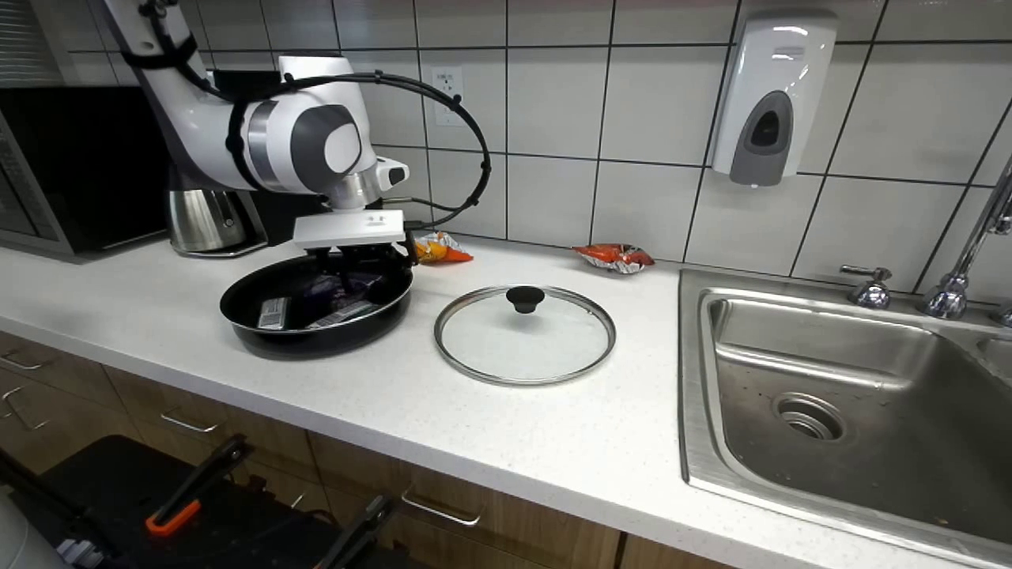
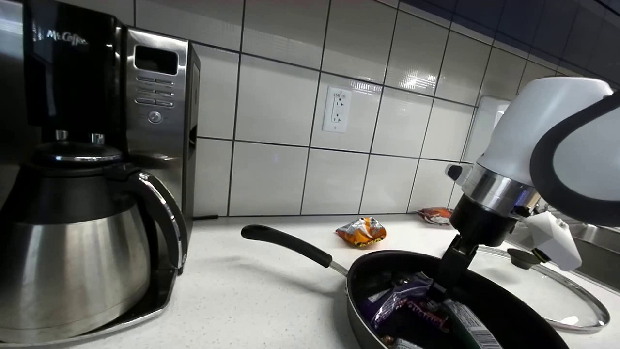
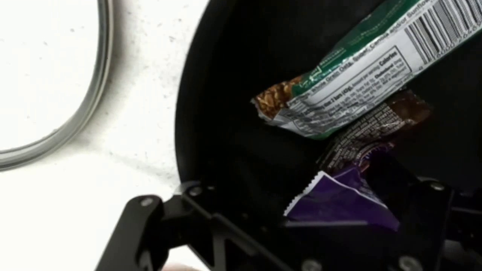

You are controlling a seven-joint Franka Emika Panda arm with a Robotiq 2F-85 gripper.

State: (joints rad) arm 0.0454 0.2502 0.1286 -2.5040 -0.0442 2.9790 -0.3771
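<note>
Within the black pan [image 1: 316,341], the spread hand [image 2: 438,289] near a purple wrapper [image 3: 339,203] and green bar [image 3: 354,88].

In both exterior views we face a wall [image 1: 660,103] of large, pale, glossy tiles [image 2: 271,174] with dark grout lines [image 1: 506,103]. Along its foot we see a white, speckled counter [image 1: 506,442], and beneath it wood-grain drawers [image 1: 553,533] with slim metal handles [image 1: 443,513]. At the right of an exterior view we find a stainless steel sink [image 1: 697,395] set into the counter, with a round drain [image 1: 808,416] and a chrome faucet [image 1: 946,299]. We notice a white and grey dispenser [image 1: 779,99] mounted on the wall, a white power outlet [image 2: 336,109] and a steel and black coffee maker [image 2: 160,123]. We catch bright reflections [image 2: 416,81] on the upper tiles, which turn dark blue toward the top corner.
</note>
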